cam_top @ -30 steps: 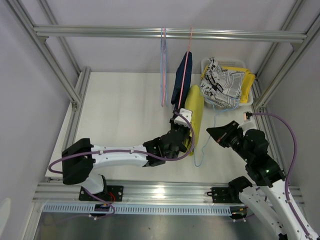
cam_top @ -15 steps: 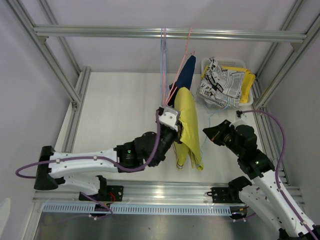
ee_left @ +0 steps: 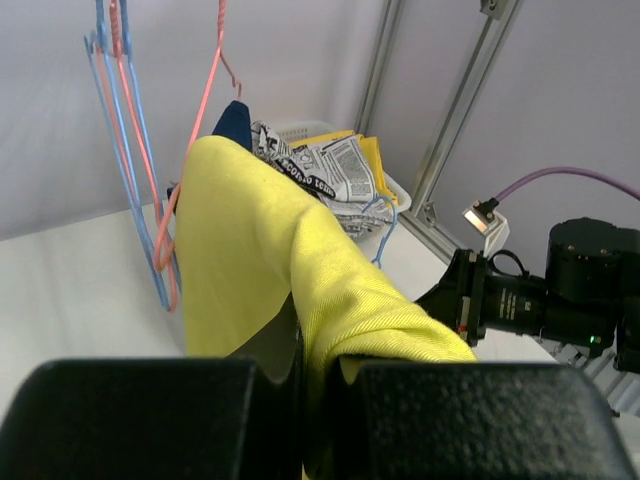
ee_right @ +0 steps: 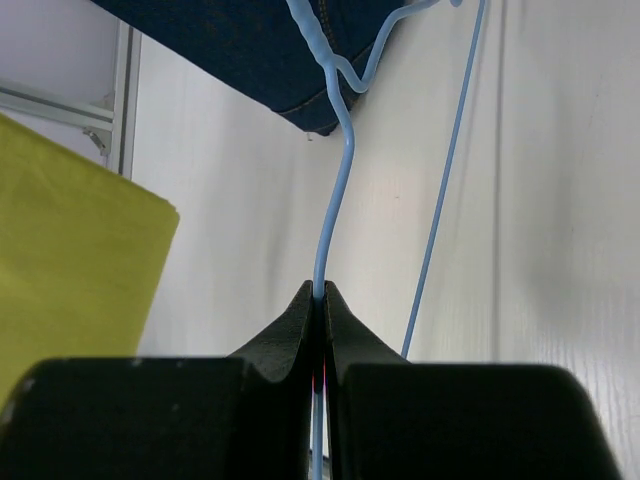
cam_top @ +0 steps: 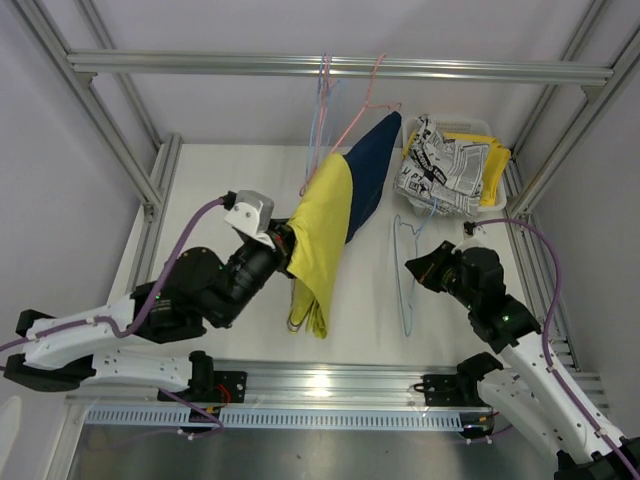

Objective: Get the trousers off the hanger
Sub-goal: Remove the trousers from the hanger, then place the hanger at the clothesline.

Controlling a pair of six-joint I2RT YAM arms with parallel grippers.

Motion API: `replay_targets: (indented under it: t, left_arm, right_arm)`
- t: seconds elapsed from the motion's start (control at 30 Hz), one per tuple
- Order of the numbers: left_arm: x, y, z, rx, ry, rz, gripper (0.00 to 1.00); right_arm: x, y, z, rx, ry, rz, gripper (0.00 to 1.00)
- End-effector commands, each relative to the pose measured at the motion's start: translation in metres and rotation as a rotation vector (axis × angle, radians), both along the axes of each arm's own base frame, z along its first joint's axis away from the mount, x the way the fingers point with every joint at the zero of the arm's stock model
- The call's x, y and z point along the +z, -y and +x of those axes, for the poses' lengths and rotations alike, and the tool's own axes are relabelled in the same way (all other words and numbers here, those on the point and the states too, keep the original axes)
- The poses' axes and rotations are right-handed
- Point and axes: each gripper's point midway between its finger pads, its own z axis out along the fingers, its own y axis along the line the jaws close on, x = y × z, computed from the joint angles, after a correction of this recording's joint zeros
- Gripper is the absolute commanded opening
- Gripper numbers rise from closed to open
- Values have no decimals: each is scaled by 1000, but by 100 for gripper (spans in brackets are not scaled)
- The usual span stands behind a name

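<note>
The bright yellow trousers hang in a long fold from my left gripper, which is shut on them high over the table's middle. In the left wrist view the yellow cloth is pinched between the jaws of that gripper. A bare blue hanger lies to their right, apart from the cloth. My right gripper is shut on its wire, seen at the jaw tips. The dark navy trousers hang tilted on a pink hanger from the rail.
A white basket at the back right holds the black-and-white print trousers over yellow-mustard cloth. Empty blue and pink hangers hang from the top rail. Aluminium frame posts border both sides.
My left arm has swung up and to the left, drawing the yellow trousers off the blue hanger. The hanger stays bare in the right gripper. The navy trousers have tilted.
</note>
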Motion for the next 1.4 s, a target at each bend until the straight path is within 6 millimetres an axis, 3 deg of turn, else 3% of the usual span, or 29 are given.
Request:
replay_targets:
  t: [0.0, 0.27, 0.47, 0.87, 1.17, 1.37]
  left_arm:
    - [48, -30, -13, -56, 6, -164, 1]
    - [34, -50, -33, -162, -58, -157, 1]
    - [16, -69, -48, -238, -98, -150, 1]
    - [-37, -91, -56, -244, -183, -131, 1]
    - [-55, -106, -60, -249, -214, -139, 1]
    - [-71, -101, -59, -238, -241, -113, 1]
  right_arm:
    - [13, 6, 5, -12, 76, -40, 0]
    - [35, 30, -7, -34, 134, -164, 0]
    - [87, 32, -11, 13, 230, -221, 0]
    - [225, 1, -10, 162, 449, -140, 0]
    - [287, -28, -17, 281, 555, -52, 0]
    - [322, -39, -29, 334, 625, -4, 0]
